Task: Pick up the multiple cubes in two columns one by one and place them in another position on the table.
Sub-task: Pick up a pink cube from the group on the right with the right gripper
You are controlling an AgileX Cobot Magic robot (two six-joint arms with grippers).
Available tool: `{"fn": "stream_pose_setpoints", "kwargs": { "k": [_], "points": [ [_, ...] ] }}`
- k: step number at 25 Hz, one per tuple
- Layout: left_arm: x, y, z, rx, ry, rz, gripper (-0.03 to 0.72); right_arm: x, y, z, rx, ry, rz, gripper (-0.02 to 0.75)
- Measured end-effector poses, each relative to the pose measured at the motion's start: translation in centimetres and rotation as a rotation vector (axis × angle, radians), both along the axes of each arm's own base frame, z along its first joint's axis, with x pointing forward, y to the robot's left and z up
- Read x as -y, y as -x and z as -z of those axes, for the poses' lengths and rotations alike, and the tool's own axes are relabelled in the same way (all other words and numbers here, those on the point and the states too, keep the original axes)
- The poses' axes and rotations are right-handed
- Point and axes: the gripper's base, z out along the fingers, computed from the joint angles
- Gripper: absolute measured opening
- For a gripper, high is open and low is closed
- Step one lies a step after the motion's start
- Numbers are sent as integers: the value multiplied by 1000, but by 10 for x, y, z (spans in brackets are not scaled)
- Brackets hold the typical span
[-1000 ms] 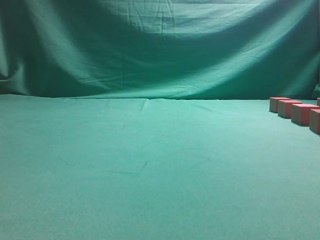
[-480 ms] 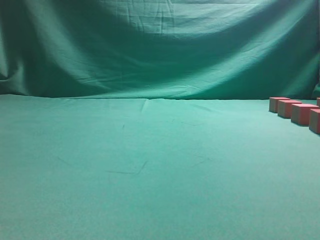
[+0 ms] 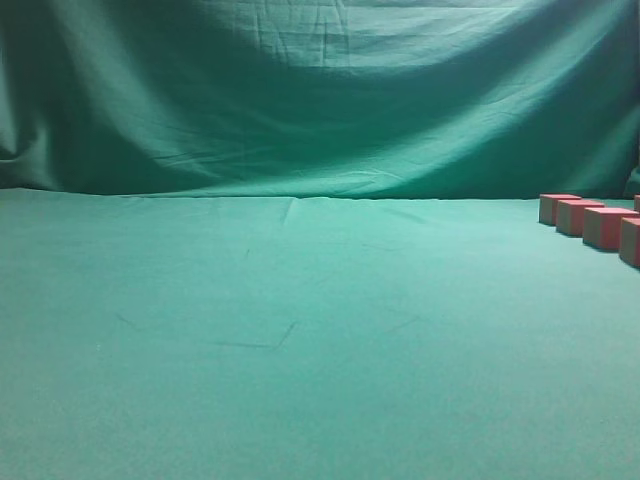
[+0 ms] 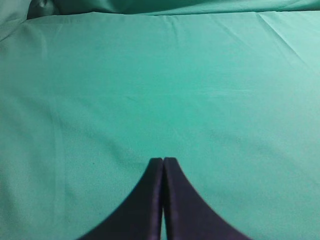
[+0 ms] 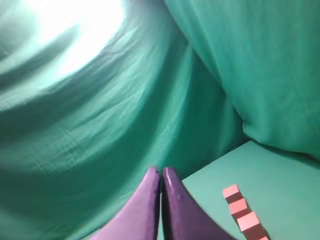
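Several reddish-pink cubes [image 3: 596, 222] stand in a row at the far right edge of the table [image 3: 300, 330] in the exterior view, partly cut off by the frame. The right wrist view shows a line of the cubes [image 5: 240, 207] on the table at its lower right. My right gripper [image 5: 161, 171] is shut and empty, raised and pointing at the curtain, to the left of the cubes. My left gripper [image 4: 163, 160] is shut with nothing in it, over bare green cloth. Neither gripper shows in the exterior view.
A draped green curtain [image 3: 320, 90] hangs behind the table [image 4: 150, 75] and fills most of the right wrist view. Faint creases mark the cloth near the middle.
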Motion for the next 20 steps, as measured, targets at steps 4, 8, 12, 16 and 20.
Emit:
{"fn": "stream_pose_setpoints", "kwargs": {
  "k": [4,8,12,16,20],
  "points": [
    [0,0,0,0,0,0,0,-3,2,-10,-2,36,-32,0],
    [0,0,0,0,0,0,0,-11,-2,-41,-53,119,-107,0],
    [0,0,0,0,0,0,0,-14,-20,-57,-148,148,-128,0],
    [0,0,0,0,0,0,0,-12,-35,-59,-203,143,-104,0],
    [0,0,0,0,0,0,0,-19,-43,-67,-269,285,-175,0]
  ]
}}
